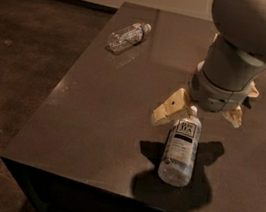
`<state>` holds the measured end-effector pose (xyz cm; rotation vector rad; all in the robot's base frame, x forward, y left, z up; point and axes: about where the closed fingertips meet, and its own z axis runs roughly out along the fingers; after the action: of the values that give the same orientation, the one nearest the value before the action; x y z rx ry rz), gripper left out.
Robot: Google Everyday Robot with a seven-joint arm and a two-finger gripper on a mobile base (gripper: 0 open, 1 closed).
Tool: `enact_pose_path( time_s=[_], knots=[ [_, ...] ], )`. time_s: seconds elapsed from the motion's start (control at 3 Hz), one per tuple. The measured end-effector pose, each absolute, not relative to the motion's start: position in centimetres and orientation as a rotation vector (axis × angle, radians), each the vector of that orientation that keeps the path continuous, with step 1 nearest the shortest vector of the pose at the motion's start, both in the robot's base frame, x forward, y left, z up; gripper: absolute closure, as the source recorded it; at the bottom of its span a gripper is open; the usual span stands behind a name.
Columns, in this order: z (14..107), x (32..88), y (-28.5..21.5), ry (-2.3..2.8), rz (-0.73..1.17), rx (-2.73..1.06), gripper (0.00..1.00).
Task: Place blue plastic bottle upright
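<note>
The blue plastic bottle [180, 149] lies on its side near the front of the dark table [100, 118]. It is clear and bluish, with a white cap pointing away from the front edge and a white label with dark print. My gripper [196, 119] hangs just above the bottle's cap end, open. One cream finger [169, 110] is left of the cap and the other finger [233, 116] is to its right. The fingers straddle the neck without holding it.
A smaller crinkled clear water bottle [127, 36] lies on its side at the table's far left. The table's left edge and front edge drop to a dark floor [19, 58]. The grey arm [243, 50] fills the upper right.
</note>
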<state>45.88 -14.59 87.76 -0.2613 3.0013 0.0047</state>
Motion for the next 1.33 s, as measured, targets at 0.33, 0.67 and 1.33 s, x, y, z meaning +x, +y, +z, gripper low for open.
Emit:
enact_pose_path(
  time_s=[0.33,0.67,1.33],
  knots=[
    [86.4,45.7,-14.6,3.04,0.009,-0.205,0.0],
    [85.4,45.9,-14.2,3.073,0.013,-0.205,0.08],
    [86.3,47.6,-11.4,3.041,-0.005,-0.401,0.7]
  ],
)
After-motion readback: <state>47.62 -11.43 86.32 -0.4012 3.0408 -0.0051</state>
